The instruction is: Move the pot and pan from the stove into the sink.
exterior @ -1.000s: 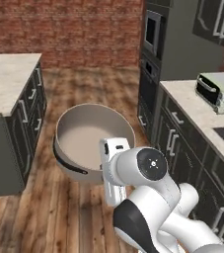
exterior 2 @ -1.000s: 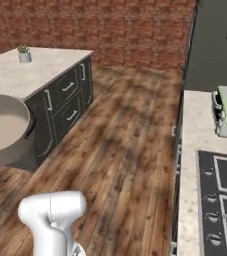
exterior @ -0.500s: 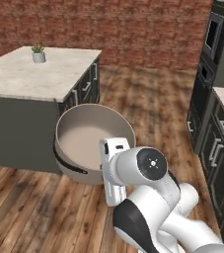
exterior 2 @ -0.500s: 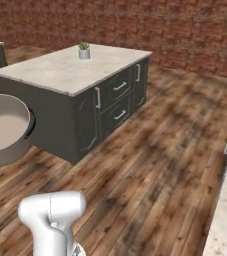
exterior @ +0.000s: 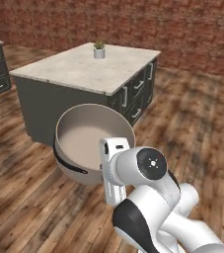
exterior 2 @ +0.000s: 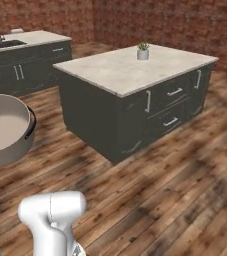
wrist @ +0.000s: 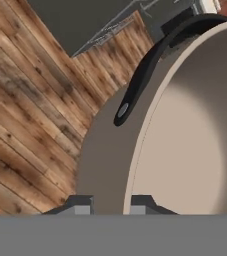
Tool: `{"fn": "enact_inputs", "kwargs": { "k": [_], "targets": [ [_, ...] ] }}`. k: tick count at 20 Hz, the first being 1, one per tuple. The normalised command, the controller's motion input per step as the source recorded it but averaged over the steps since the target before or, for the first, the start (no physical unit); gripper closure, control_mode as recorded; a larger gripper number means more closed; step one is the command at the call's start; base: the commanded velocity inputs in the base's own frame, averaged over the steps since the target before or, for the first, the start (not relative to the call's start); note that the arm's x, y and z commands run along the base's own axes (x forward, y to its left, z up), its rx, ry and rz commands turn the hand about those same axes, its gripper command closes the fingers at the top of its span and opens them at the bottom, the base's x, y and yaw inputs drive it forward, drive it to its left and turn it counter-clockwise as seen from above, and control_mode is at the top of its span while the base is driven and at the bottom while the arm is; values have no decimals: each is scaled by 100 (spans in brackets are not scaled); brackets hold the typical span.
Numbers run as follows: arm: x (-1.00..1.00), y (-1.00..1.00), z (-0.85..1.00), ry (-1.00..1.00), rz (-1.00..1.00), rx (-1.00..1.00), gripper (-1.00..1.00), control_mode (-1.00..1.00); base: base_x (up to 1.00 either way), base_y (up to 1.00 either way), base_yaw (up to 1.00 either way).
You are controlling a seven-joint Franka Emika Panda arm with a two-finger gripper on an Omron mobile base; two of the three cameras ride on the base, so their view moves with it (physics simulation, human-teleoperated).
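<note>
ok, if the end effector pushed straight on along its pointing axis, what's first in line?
The pot itself: the end effector is shut on the pot's rim wall, so the wall runs straight ahead between its fingers. Past the pot lies wooden floor, though depth there is unclear.

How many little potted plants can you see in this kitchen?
1. The potted plant stands on the island counter, near its far edge, beyond the pot that the robot carries. Others may be hidden outside these views.
</note>
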Motion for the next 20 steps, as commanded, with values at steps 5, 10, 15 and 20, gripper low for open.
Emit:
{"fn": "enact_inputs", "kwargs": {
  "k": [5, 10, 15, 20],
  "targets": [
    [0, 0, 0, 0, 0, 0, 100, 100, 0, -2, 50],
    [0, 0, 0, 0, 0, 0, 100, 100, 0, -1, 50],
    [0, 0, 0, 0, 0, 0, 100, 100, 0, 0, 49],
    [0, 0, 0, 0, 0, 0, 100, 100, -2, -2, 38]
  ]
}}
